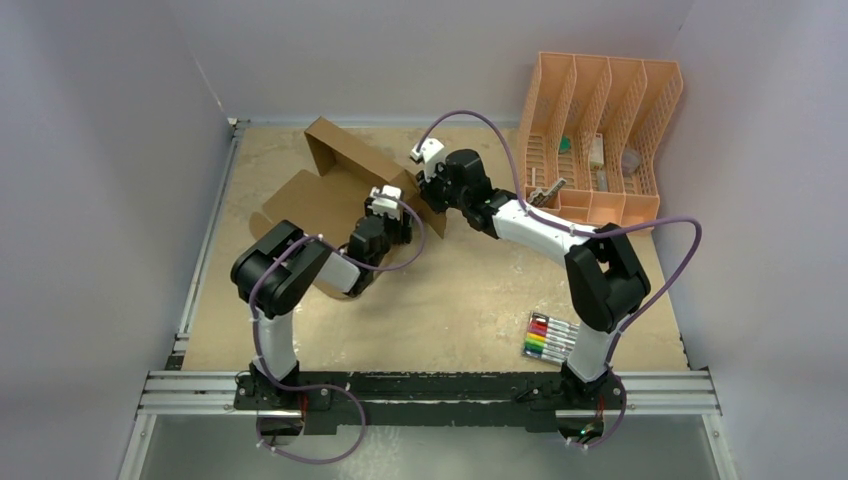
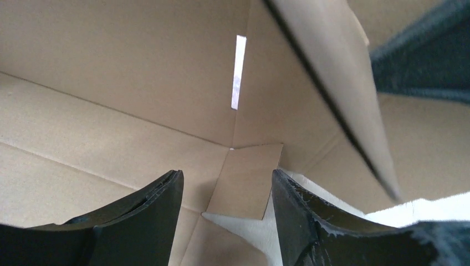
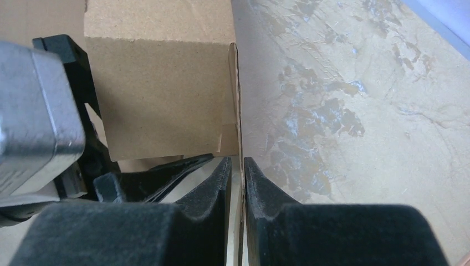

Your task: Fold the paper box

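— Left tool (image 2: 227, 177): state and place?
— Fingers apart, nothing between them. It reaches inside the paper box (image 1: 318, 195), and a small corner tab (image 2: 244, 180) lies just ahead of it.
— Right tool (image 3: 237, 163)?
— Closed on the edge of an upright wall, which runs between its pads. The box rests on the bench (image 1: 450, 300), ahead of both tools.
— Progress?
— Judged partway. Two walls stand, but the panels left of the left tool lie flat and the tab looks untucked.
— Any writing?
— None on the cardboard. Right of the right tool, the organizer (image 1: 600, 100) and markers (image 1: 550, 338) show nothing readable.
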